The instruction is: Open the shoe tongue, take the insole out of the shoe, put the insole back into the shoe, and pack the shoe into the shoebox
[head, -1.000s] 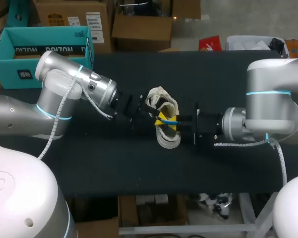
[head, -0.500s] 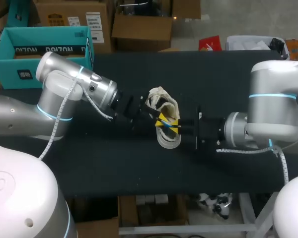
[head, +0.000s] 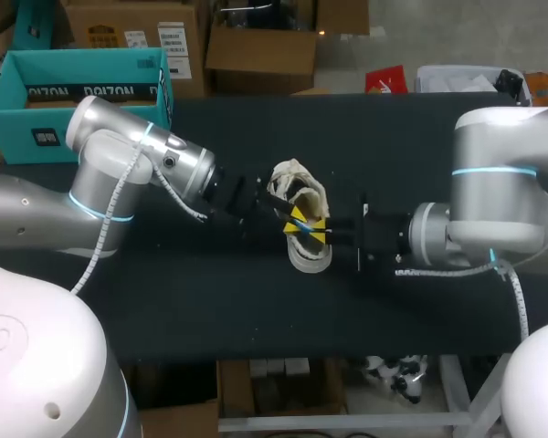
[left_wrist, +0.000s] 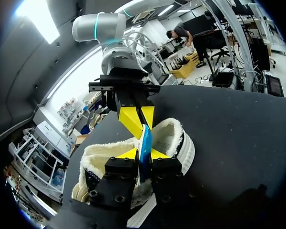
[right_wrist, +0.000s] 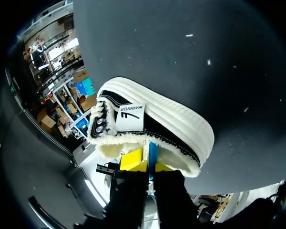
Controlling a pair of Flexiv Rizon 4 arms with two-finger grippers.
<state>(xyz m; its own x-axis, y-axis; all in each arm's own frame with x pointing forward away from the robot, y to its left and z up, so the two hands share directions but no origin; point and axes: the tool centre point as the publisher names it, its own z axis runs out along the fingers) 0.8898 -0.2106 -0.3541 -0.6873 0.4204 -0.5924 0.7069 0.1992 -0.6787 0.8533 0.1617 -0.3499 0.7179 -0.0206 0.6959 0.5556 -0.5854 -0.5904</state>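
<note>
Yellow tips of the left pincer [left_wrist: 144,154] pinch the blue insole [left_wrist: 145,139] on edge, and the right pincer [right_wrist: 148,164] nips the same strip from the opposite side. They meet over the fleecy shoe [head: 310,258] mid-surface [head: 210,292]. The teal shoebox [head: 73,91] sits well apart, far left.

The shoe [head: 301,224] — cream fleece lining, black upper, ribbed white sole — lies mid-table [head: 420,137]; a blue insole [left_wrist: 145,143] stands edge-up at its opening. The teal shoebox [head: 91,91] sits open, well apart.
</note>
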